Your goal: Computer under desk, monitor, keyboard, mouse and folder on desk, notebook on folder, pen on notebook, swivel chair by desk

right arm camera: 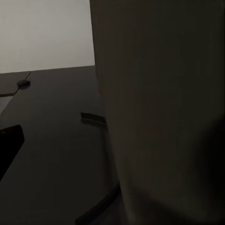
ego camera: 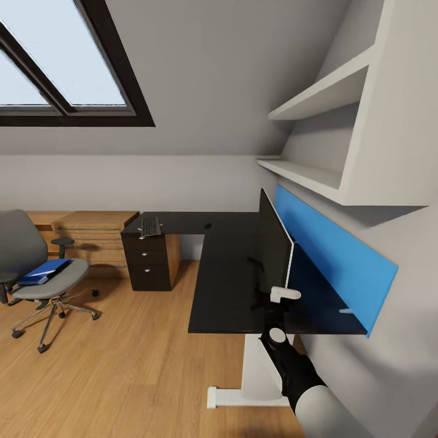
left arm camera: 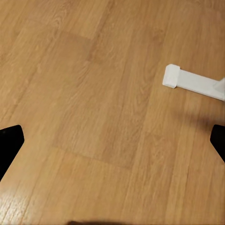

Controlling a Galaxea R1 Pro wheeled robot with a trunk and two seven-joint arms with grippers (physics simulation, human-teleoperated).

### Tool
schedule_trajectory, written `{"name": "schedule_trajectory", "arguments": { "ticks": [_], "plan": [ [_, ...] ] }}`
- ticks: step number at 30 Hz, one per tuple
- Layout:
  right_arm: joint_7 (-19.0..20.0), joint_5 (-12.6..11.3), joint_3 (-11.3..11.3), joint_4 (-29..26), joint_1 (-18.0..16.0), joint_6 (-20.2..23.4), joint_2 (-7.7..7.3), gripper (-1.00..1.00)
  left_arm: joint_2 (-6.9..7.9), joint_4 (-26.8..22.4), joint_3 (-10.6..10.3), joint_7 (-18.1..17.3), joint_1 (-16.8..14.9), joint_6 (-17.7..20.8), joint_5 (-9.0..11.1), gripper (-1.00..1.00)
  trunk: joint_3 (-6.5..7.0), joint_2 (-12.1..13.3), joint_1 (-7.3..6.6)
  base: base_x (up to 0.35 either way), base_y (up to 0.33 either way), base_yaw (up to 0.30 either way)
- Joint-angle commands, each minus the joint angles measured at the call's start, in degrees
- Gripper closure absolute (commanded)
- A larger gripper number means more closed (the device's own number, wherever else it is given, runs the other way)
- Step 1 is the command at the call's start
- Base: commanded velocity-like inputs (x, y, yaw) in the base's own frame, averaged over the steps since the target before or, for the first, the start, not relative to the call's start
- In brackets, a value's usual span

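Note:
The black monitor (ego camera: 275,249) stands edge-on on the right wing of the black desk (ego camera: 225,274). My right gripper (ego camera: 275,303) reaches its lower near edge, open, with the monitor's dark screen (right arm camera: 154,112) between the spread fingers. The keyboard (ego camera: 150,226) lies on the desk's far left end above the drawers, and the mouse (ego camera: 207,225) (right arm camera: 22,83) lies to its right. The blue folder (ego camera: 45,269) rests on the seat of the grey swivel chair (ego camera: 36,274), out on the floor at left. My left gripper (left arm camera: 112,145) hangs open over the floor. Computer, notebook and pen are out of view.
A blue wall panel (ego camera: 334,249) runs behind the desk, with white shelves (ego camera: 316,176) above it. A light-wood drawer chest (ego camera: 97,234) stands against the back wall by the black drawer unit (ego camera: 149,261). The desk's white foot (left arm camera: 187,82) lies on open wooden floor (ego camera: 134,365).

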Motion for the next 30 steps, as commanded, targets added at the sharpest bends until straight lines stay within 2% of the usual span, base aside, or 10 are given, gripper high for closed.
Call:
{"name": "schedule_trajectory", "arguments": {
  "ticks": [1, 16, 30],
  "plan": [
    [-0.4, 0.0, 0.2, 0.0, -0.1, -0.1, -0.02, -1.0, -0.03, 0.0, 0.1, 0.1, 0.0, -0.2, 0.0, -1.0, 0.11, 0.4, -0.22, 0.0, 0.0, 0.0],
    [-0.4, 0.0, 0.2, 0.0, -0.1, -0.1, -0.02, -1.0, -0.01, 0.0, 0.2, 0.1, 0.0, -0.1, 0.1, -1.0, 2.81, 6.4, -3.52, 0.0, 0.0, 0.0],
    [-0.3, 0.0, 0.1, 0.0, -0.1, -0.1, -0.02, -1.0, -0.01, 0.0, 0.2, 0.1, 0.0, -0.2, 0.1, -1.0, 2.81, 6.4, -3.52, 0.0, 0.0, 0.0]
  ]
}}
